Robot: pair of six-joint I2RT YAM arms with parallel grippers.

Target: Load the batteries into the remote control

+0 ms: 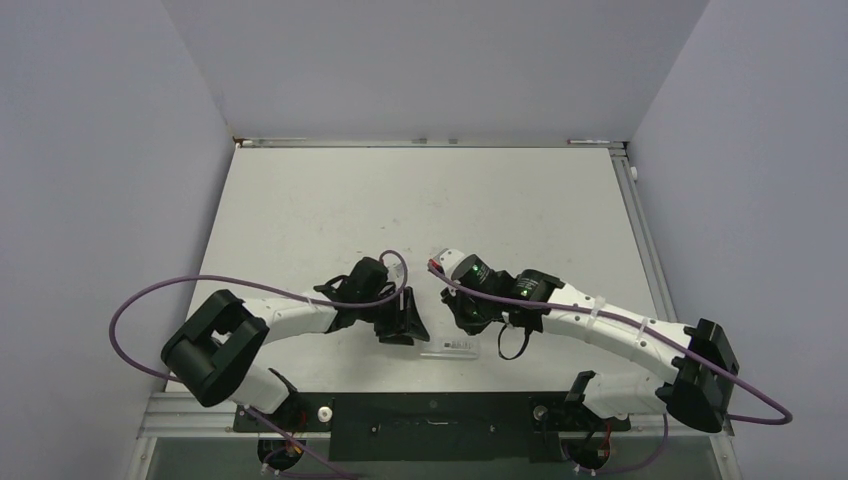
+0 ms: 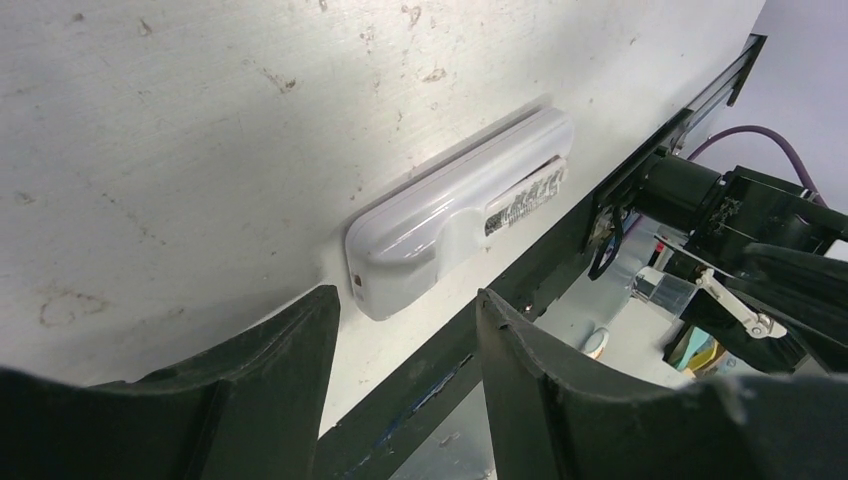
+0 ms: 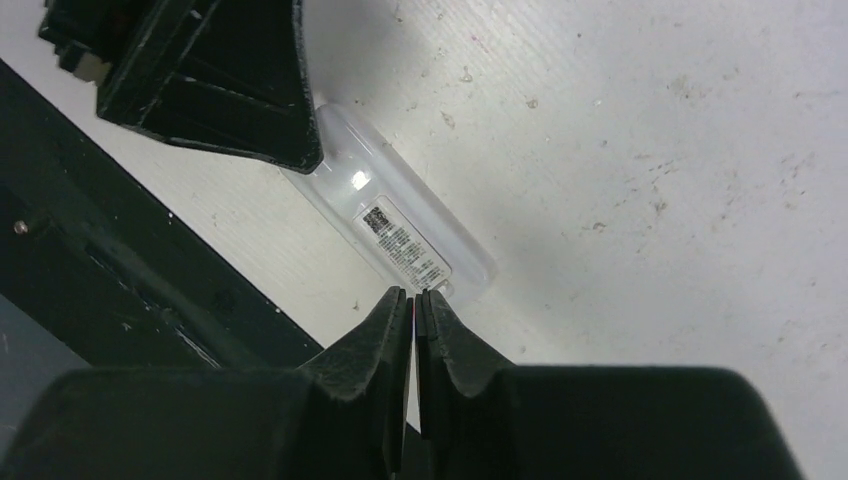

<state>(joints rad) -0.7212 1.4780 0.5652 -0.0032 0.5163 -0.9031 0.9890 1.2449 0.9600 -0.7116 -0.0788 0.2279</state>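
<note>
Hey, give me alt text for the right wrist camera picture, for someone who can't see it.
A slim white remote control lies label side up on a scuffed white table. The right hand, shut, points at one end of it; the dark left hand hides the other end from this view.

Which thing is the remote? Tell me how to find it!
Look at the white table's near edge, between the left gripper and the right gripper. The remote control lies flat there: the only slim white bar, wearing a printed label.
</note>
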